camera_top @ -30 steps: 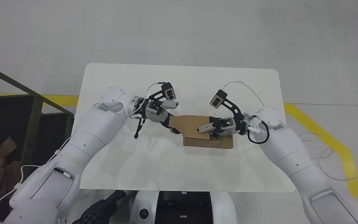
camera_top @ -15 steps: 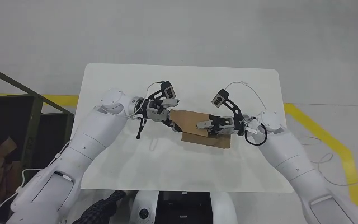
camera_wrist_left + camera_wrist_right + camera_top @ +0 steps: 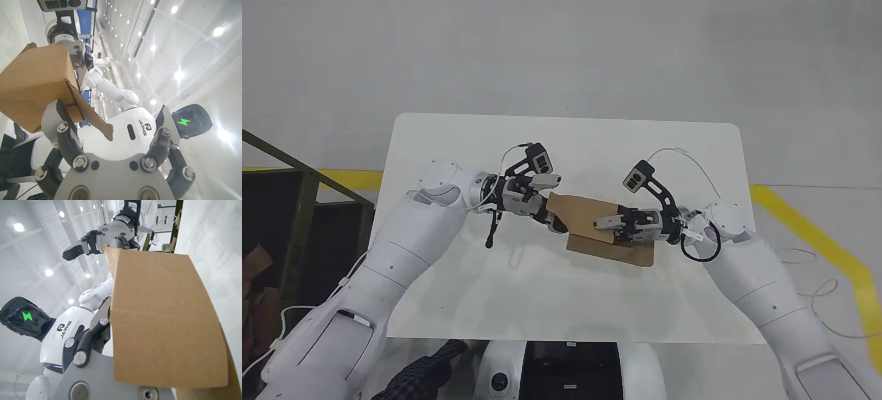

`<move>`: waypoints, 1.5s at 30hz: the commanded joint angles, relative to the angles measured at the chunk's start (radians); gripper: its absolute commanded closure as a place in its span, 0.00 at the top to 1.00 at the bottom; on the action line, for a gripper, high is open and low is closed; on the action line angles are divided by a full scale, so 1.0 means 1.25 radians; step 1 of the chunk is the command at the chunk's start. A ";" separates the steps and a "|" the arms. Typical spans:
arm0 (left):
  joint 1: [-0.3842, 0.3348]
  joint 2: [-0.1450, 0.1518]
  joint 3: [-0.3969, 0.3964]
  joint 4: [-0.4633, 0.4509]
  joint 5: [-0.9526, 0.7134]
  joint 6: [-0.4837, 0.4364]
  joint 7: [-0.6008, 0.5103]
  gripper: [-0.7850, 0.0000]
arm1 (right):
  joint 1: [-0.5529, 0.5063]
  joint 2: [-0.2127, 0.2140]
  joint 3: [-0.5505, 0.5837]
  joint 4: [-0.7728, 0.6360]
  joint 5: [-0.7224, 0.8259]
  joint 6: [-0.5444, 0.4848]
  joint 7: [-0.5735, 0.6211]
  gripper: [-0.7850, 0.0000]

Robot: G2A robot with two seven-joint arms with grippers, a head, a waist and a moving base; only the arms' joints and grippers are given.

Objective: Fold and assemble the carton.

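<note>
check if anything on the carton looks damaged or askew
The carton has one loose flap sticking out askew between the fingers of the open left hand, and the flap's tip is bent and ragged. The rest looks intact.

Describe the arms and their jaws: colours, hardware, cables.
Both the left arm and right arm have white rounded shells. Each wrist carries a grey camera box on a black bracket. A thin white cable loops by the right wrist. The jaws have grey metal bases with round screws, black links, and pale fingers with black pads.
</note>
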 commanded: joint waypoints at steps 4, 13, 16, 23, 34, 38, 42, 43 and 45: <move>-0.003 -0.006 0.003 0.002 -0.001 0.003 0.000 1.00 | 0.000 -0.005 -0.001 -0.003 -0.004 0.005 -0.001 0.00; -0.007 -0.007 -0.020 0.021 0.014 -0.006 -0.008 1.00 | 0.006 -0.009 0.009 0.014 -0.012 0.009 0.006 0.00; 0.002 -0.002 -0.047 0.018 0.007 -0.013 -0.007 1.00 | 0.005 -0.010 0.014 0.021 -0.012 0.011 0.010 0.00; 0.021 0.010 -0.106 -0.001 0.009 -0.016 0.000 1.00 | -0.001 -0.012 0.018 0.027 -0.022 0.021 0.019 0.00; 0.030 0.016 -0.155 -0.066 0.003 -0.016 0.021 1.00 | -0.011 -0.014 0.023 0.029 -0.051 0.032 0.013 0.00; 0.021 0.010 -0.131 -0.075 0.022 0.004 0.015 1.00 | -0.012 -0.015 0.026 0.027 -0.058 0.035 0.012 0.00; 0.001 0.005 -0.093 -0.065 0.083 0.029 0.005 1.00 | -0.012 -0.015 0.031 0.022 -0.061 0.039 0.014 0.00; -0.003 0.004 -0.087 -0.061 0.093 0.032 0.005 1.00 | -0.013 -0.015 0.034 0.021 -0.061 0.039 0.015 0.00; -0.007 0.002 -0.080 -0.049 0.099 0.039 0.005 1.00 | -0.014 -0.014 0.038 0.018 -0.061 0.039 0.016 0.00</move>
